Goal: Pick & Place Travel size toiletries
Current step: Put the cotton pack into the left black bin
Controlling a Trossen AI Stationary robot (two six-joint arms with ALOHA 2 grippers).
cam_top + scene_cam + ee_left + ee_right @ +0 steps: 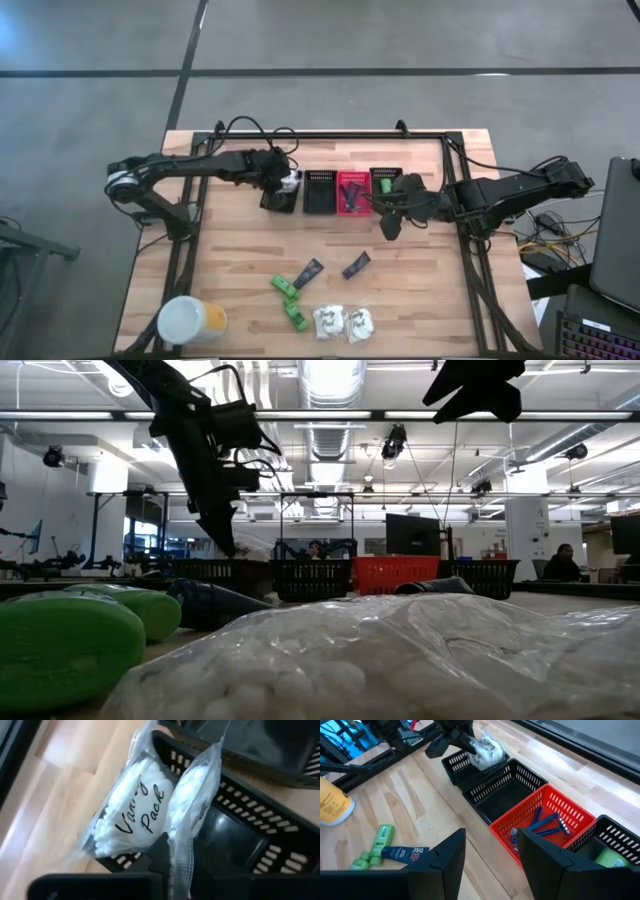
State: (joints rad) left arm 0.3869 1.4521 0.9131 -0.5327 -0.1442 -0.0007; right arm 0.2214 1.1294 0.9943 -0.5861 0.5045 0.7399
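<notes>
White crinkly packets are pinched in the left gripper over the leftmost black basket, maybe touching its rim. The right gripper hangs spread open near the rightmost black basket.

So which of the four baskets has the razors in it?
The red basket, third along the row from the left arm's side. It is the only red one; the other three are black. Blue razors lie on its floor.

Four small mesh baskets: three black, one red. Two green bottles loose. Two dark squeeze tubes. Two white crinkly packets loose. One round yellow container.
</notes>
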